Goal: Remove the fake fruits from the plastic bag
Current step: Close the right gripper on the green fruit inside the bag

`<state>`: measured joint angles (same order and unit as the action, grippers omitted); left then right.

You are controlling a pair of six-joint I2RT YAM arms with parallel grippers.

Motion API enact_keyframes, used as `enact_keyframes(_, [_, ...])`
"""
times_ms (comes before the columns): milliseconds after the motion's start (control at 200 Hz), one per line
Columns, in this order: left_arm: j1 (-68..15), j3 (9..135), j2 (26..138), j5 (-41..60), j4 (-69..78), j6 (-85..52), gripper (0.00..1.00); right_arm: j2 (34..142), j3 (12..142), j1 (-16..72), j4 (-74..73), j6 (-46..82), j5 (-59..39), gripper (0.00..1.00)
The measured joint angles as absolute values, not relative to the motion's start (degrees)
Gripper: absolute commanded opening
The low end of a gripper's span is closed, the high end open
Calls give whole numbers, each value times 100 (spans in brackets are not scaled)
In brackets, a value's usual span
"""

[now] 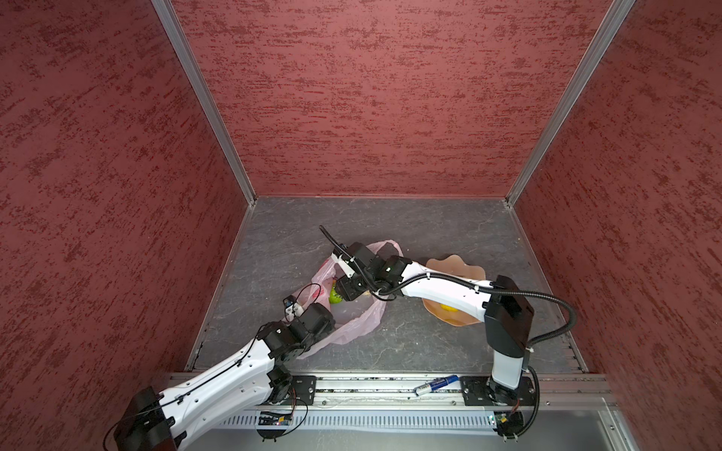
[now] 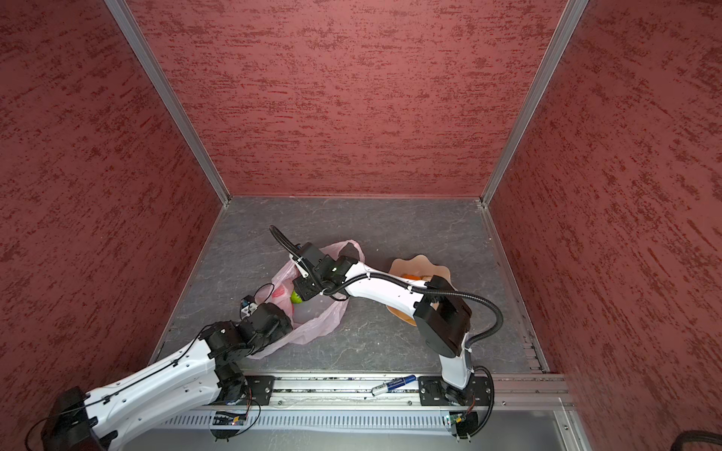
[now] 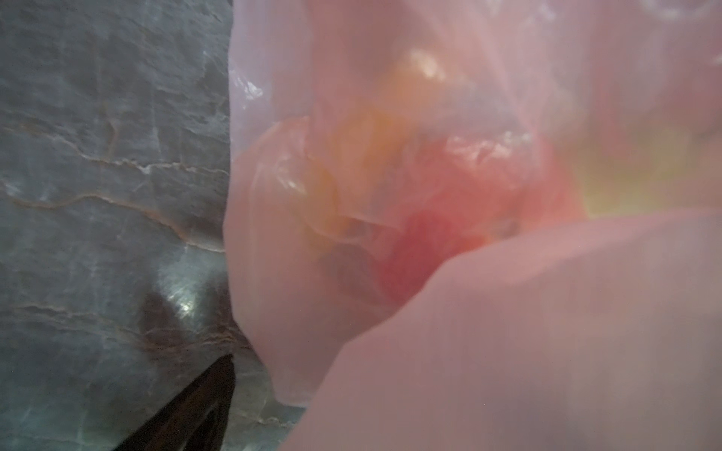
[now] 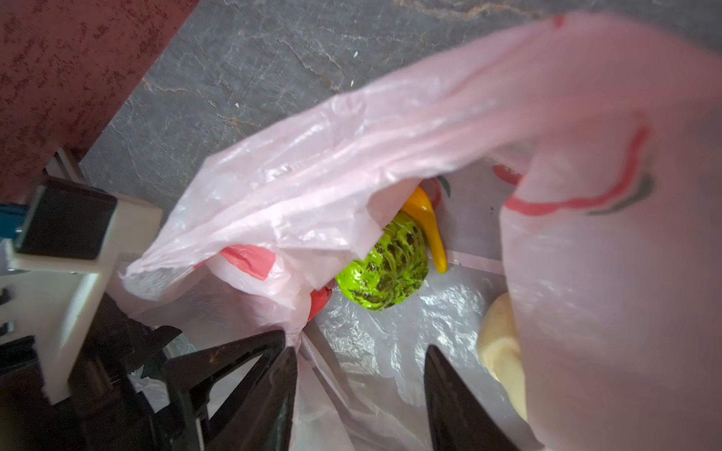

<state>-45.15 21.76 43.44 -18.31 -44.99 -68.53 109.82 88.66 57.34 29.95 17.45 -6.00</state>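
Front rail: a blue-and-white marker lies at 5 o'clock.
Left gripper: at the bag's 8 o'clock edge, jaws spread wide. One finger is outside the film; the film hides the other.
Plastic bag: crumpled on the table, just 9 o'clock of centre, mouth gaping.
Bag contents: green textured ball touching the banana, red ball beside it, cream piece apart.
Right gripper: in the bag's mouth, jaws apart, nothing between them.
Bowl: 3 o'clock of the bag, holding a lemon.
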Motion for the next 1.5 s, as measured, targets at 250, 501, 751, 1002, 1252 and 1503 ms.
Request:
enact_keyframes(250, [-4510, 2176, 4348, -1828, -4506, -6853, 98, 11408, 8973, 5734, 2982, 1684, -646, 56])
enact_keyframes(501, [-4501, 2176, 4340, -1828, -4510, -6853, 98, 11598, 9028, 5728, 2899, 1664, -716, 66])
enact_keyframes(751, [-4501, 2176, 4340, -1828, -4510, -6853, 97, 11725, 9050, 5690, 2674, 1675, -832, 74])
enact_keyframes(1002, [-4501, 2176, 4307, -1828, -4512, -6853, 97, 11880, 9050, 5570, 2547, 1710, -882, 77])
enact_keyframes(1252, [-4499, 2176, 4313, -1828, -4512, -6853, 97, 11942, 9050, 5489, 2397, 1710, -969, 80])
enact_keyframes(1503, [-4499, 2176, 4313, -1828, -4512, -6853, 98, 12079, 9059, 5452, 2217, 1715, -1157, 81])
